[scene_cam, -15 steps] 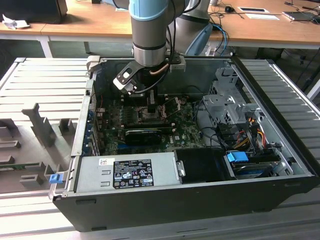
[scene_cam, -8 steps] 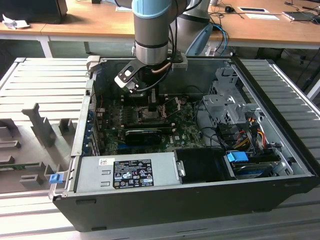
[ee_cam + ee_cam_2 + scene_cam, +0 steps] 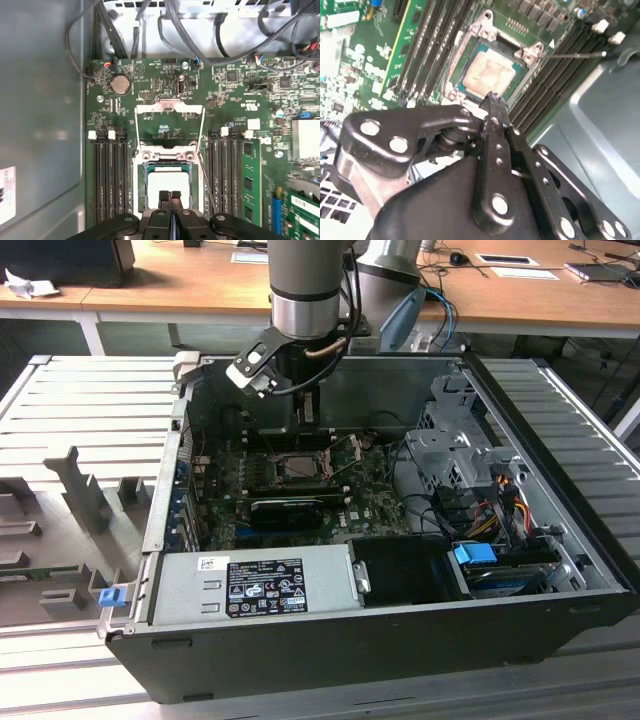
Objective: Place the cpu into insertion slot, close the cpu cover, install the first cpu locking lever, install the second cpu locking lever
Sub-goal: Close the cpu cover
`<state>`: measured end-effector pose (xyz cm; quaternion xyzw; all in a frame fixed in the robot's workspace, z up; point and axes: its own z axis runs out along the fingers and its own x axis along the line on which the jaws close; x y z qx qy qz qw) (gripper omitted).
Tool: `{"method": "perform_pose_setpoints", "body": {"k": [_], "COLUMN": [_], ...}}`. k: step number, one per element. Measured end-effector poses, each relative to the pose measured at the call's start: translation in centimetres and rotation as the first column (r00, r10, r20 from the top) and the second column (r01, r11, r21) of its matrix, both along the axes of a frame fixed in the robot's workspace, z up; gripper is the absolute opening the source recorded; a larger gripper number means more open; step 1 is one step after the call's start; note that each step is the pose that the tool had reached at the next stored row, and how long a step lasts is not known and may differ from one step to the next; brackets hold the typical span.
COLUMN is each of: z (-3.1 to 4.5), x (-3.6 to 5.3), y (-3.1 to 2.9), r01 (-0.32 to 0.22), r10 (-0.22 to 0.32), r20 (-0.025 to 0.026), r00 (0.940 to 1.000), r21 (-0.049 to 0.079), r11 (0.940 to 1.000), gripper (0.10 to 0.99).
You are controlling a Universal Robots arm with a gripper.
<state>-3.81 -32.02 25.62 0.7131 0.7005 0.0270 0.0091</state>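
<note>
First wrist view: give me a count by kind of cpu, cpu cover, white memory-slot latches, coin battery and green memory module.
cpu: 1
cpu cover: 1
white memory-slot latches: 4
coin battery: 1
green memory module: 1
Total: 8

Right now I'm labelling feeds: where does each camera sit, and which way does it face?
Exterior view: off the arm, high up, looking down into the open computer case; the arm and tool show.
First wrist view: on the wrist, looking straight down on the board; the shut tool's tips hang over the cpu.
Second wrist view: on the wrist, looking slantwise past the tool's linkage.
Shared: both wrist views show the cpu seated in the insertion slot.
</note>
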Motion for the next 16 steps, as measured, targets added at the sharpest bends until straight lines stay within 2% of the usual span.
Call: {"method": "perform_pose_setpoints", "body": {"k": [1,2,12,16], "z": [0.01,0.0,0.02,0.39], "x": [0.02,0.48,1.17,1.17], "y": [-0.06,-0.06,-0.06,-0.04], "r01": [0.0,0.0,0.0,0.0], "r10": [0.0,0.0,0.0,0.0], "r20": [-0.0006,-0.0027,-0.0051,-0.0052], "r00": [1.0,1.0,1.0,1.0], "r21": [0.007,0.008,0.008,0.008], "r11": [1.0,1.0,1.0,1.0], "gripper": [0.106,0.106,0.106,0.106]}}
